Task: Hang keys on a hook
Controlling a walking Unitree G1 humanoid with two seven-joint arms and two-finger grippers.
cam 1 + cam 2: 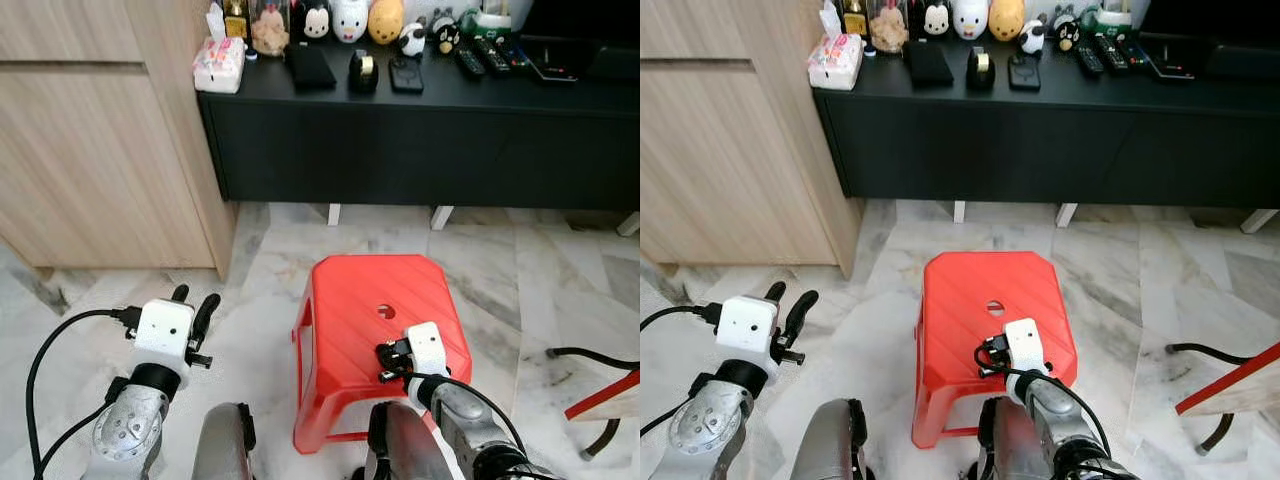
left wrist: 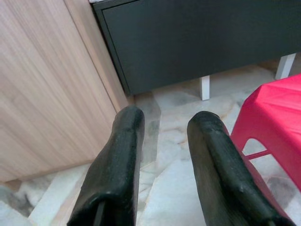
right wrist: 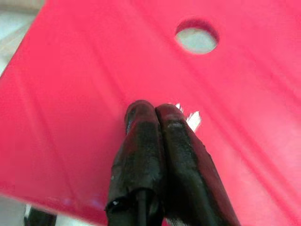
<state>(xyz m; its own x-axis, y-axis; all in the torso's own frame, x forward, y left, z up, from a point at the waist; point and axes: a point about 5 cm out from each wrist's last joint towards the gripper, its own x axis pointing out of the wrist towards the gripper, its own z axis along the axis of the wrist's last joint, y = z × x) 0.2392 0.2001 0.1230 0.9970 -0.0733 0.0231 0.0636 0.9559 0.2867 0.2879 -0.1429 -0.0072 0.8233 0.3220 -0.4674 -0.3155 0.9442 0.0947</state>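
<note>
A glint of silvery metal (image 3: 188, 117) peeks past the tips of the right gripper (image 3: 155, 110), whose two black fingers are pressed together over the red plastic stool (image 1: 350, 300) — probably the keys pinched there, though too little shows to be sure; small, light, hard and apt to swing, best held by the ring. The left gripper (image 2: 164, 127) hovers with fingers spread, holding nothing, beside the pale wooden cabinet (image 1: 90, 150). Beyond the stool stands the cluttered black sideboard (image 1: 420, 140), and I can spot no hook.
</note>
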